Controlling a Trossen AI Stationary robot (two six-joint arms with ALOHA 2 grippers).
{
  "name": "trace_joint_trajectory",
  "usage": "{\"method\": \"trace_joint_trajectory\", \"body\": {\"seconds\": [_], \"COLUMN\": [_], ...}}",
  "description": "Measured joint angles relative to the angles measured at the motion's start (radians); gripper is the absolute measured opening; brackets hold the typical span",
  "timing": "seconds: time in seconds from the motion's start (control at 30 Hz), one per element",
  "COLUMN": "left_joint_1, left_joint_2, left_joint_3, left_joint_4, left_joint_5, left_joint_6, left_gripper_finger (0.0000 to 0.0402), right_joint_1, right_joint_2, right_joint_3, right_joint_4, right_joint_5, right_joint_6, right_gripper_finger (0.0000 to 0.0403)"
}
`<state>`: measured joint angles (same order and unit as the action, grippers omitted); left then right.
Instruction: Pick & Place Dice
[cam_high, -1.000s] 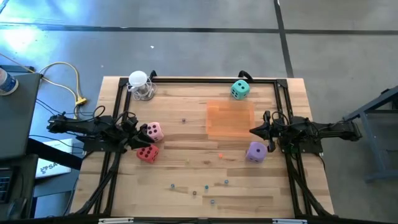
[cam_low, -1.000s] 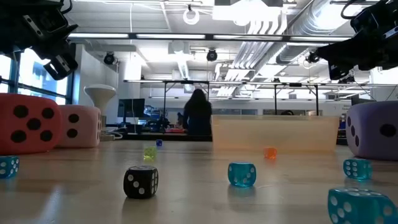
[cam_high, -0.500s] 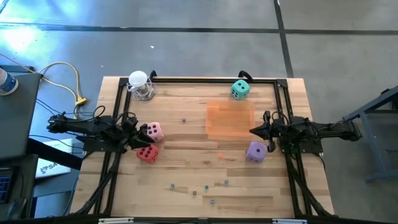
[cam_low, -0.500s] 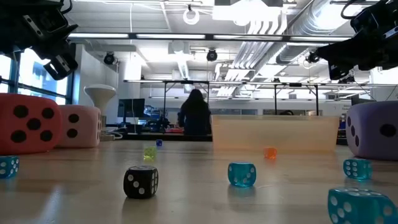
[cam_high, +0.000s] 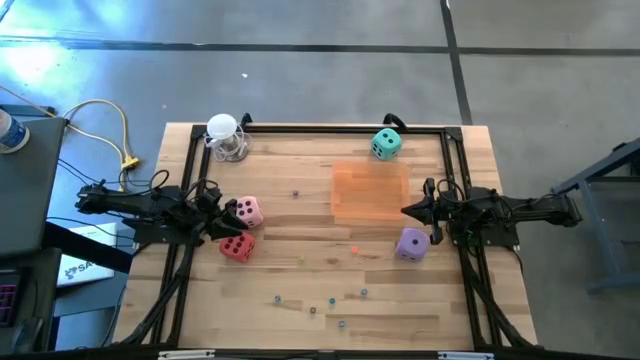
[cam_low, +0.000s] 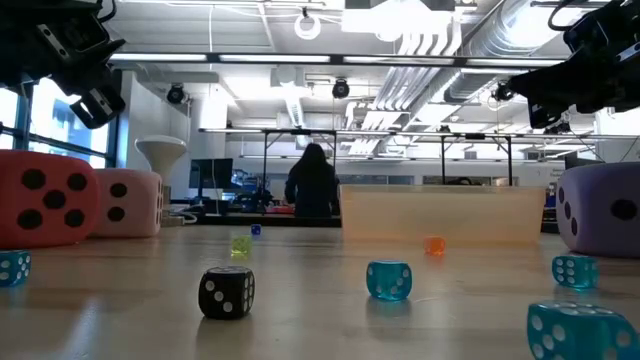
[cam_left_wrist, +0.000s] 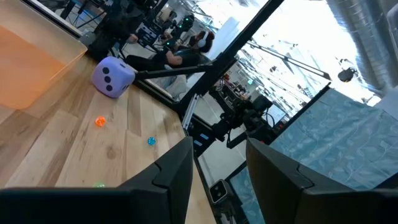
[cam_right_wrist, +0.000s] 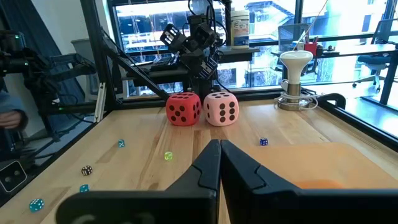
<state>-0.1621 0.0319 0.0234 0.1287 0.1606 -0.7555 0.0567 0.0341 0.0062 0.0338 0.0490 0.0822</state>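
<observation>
Four dice rest flat on the wooden table. The pink die (cam_high: 248, 211) and the red die (cam_high: 237, 246) sit at the left, the purple die (cam_high: 412, 243) at the right, and the teal die (cam_high: 386, 144) at the far edge. My left gripper (cam_high: 222, 212) hovers raised just left of the pink die, open (cam_left_wrist: 217, 168) with nothing between its fingers. My right gripper (cam_high: 406, 211) hovers raised beyond the purple die, shut (cam_right_wrist: 220, 158) and empty. The right wrist view shows the red die (cam_right_wrist: 183, 109) and the pink die (cam_right_wrist: 221, 108) across the table.
A translucent orange bin (cam_high: 370, 190) lies between the teal and purple dice. A white funnel-shaped stand (cam_high: 225, 136) is at the far left corner. Several tiny dice (cam_low: 227, 292) are scattered along the near part. A black frame (cam_high: 330, 128) borders the table.
Both arms and all the dice have kept still. Only a person far behind the table has shifted a little.
</observation>
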Motion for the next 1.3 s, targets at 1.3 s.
{"method": "trace_joint_trajectory", "body": {"seconds": [1.3], "left_joint_1": [0.0], "left_joint_2": [0.0], "left_joint_3": [0.0], "left_joint_4": [0.0], "left_joint_5": [-0.216], "left_joint_6": [0.288], "left_gripper_finger": [0.0144], "right_joint_1": [0.0], "right_joint_2": [0.0], "right_joint_3": [0.0], "right_joint_4": [0.001], "right_joint_5": [0.02], "right_joint_6": [-0.103], "right_gripper_finger": [0.0002]}}
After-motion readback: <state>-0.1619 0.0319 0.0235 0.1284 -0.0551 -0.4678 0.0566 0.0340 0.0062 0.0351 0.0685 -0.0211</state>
